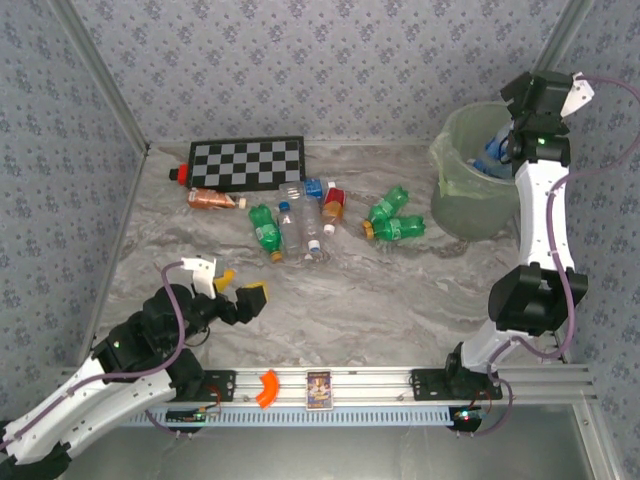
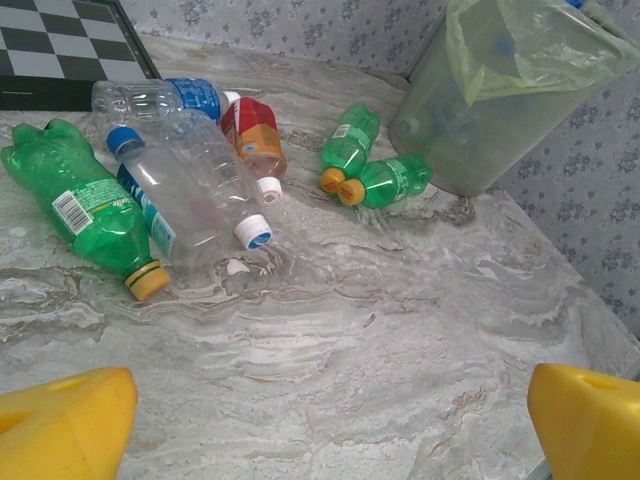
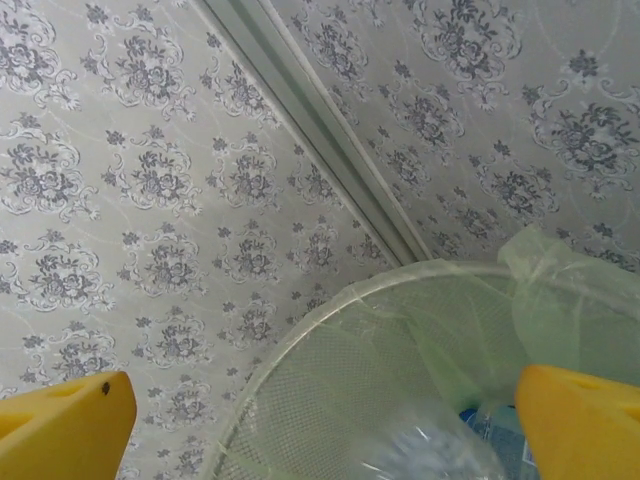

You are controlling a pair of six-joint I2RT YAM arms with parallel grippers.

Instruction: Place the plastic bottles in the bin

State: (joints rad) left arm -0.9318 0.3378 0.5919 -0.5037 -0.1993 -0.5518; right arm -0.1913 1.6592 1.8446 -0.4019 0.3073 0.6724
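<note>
Top view: plastic bottles [image 1: 300, 215], green, clear and orange-brown, lie scattered mid-table before a checkerboard [image 1: 245, 163]; the pale-green bin [image 1: 465, 200] stands far right.
Left wrist: the left gripper [image 2: 325, 420] gapes empty, short of the bottles.
Right wrist: the right gripper [image 3: 325, 420], spread wide and empty, hangs over the bin, a clear bottle [image 3: 425, 455] lying inside.

Loose bottles [image 1: 300, 228] left of upright bin [image 1: 460, 205]

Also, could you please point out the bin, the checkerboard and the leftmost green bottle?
bin [image 1: 468, 205]: top external view, on its front wall.
checkerboard [image 1: 247, 163]: top external view, middle of the board.
leftmost green bottle [image 2: 85, 200]: left wrist view, on its body.
</note>
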